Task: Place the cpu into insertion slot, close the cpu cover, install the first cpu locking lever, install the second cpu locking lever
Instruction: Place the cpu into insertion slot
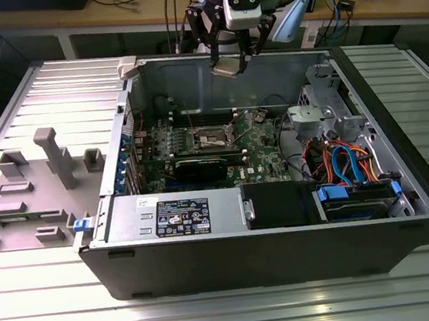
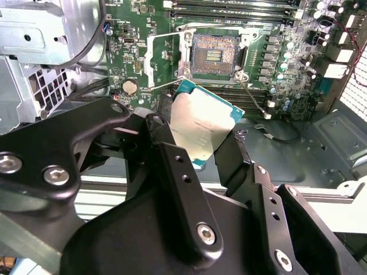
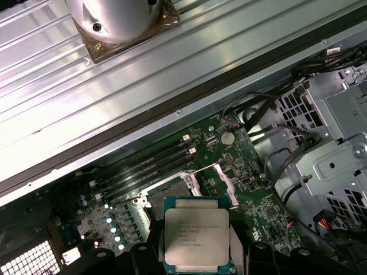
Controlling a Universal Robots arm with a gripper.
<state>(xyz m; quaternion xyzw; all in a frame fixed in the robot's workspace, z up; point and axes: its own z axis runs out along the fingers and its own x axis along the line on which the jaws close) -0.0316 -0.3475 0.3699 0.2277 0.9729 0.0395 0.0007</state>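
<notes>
cpu [image 2: 203, 123] | gripped in hand [image 2: 198, 146] | well above insertion slot [image 2: 215, 54]

The claw [image 2: 195, 150] grips the cpu [image 2: 205, 123] by two opposite edges, its silver-grey top showing, tilted above the green motherboard [image 2: 289, 91]. Near the chip the insertion slot [image 2: 213, 54] lies uncovered, with the cpu cover [image 2: 163, 60] swung open just beside it.

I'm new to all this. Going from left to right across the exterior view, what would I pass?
Grey fixture blocks → white label → gripper holding the cpu → blue and orange cables.
</notes>
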